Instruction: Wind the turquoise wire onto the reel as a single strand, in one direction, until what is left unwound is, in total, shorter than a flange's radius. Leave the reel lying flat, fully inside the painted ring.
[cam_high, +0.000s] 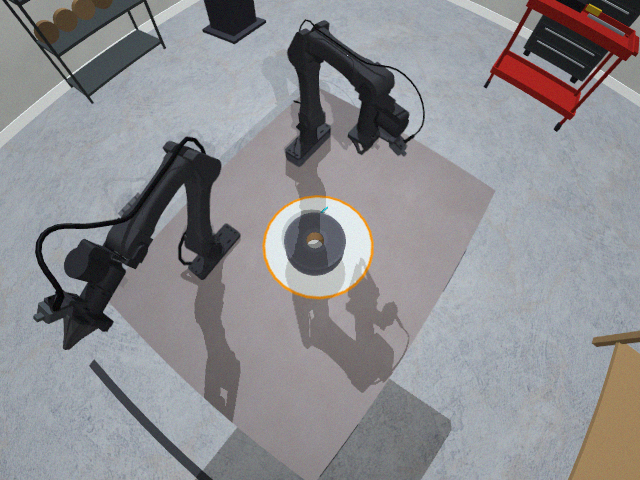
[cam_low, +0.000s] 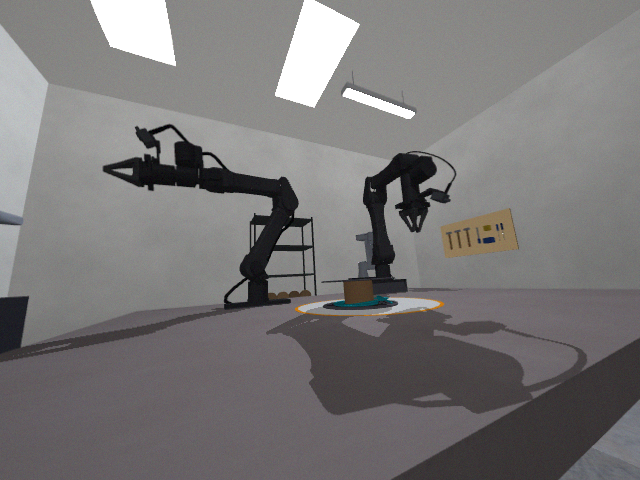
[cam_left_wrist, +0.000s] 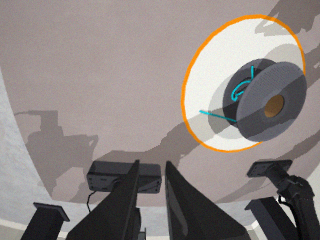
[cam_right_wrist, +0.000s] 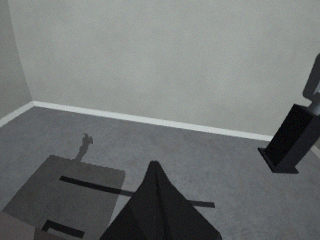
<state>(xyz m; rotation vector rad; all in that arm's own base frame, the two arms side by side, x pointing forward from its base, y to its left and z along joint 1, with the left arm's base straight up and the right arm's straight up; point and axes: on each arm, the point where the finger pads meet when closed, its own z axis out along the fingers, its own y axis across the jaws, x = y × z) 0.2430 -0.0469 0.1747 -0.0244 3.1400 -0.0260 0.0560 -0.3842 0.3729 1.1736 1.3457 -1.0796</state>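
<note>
The dark reel (cam_high: 328, 260) (cam_low: 358, 292) (cam_left_wrist: 295, 90) with a brown hub lies flat inside the orange ring (cam_high: 372, 246) (cam_low: 443, 304) (cam_left_wrist: 183, 100). Turquoise wire (cam_high: 324, 209) (cam_low: 385, 300) (cam_left_wrist: 217, 116) lies low between the flanges. In the left wrist view it shows a loop and two ends, one crossing the white disc. My left gripper (cam_low: 415, 230) (cam_left_wrist: 152, 165) points down, slightly open and empty, high above the mat and away from the reel. My right gripper (cam_high: 67, 347) (cam_low: 105, 168) (cam_right_wrist: 153, 165) is shut on nothing, raised and turned away from the reel. The wire around the hub's far side is hidden.
The left arm's base (cam_high: 307, 147) stands behind the ring in the top view, and the right arm's base (cam_high: 214, 250) stands left of it. The right gripper is beyond the mat (cam_high: 423, 191). A red cart (cam_high: 537, 82) and a shelf (cam_high: 113, 59) stand farther off.
</note>
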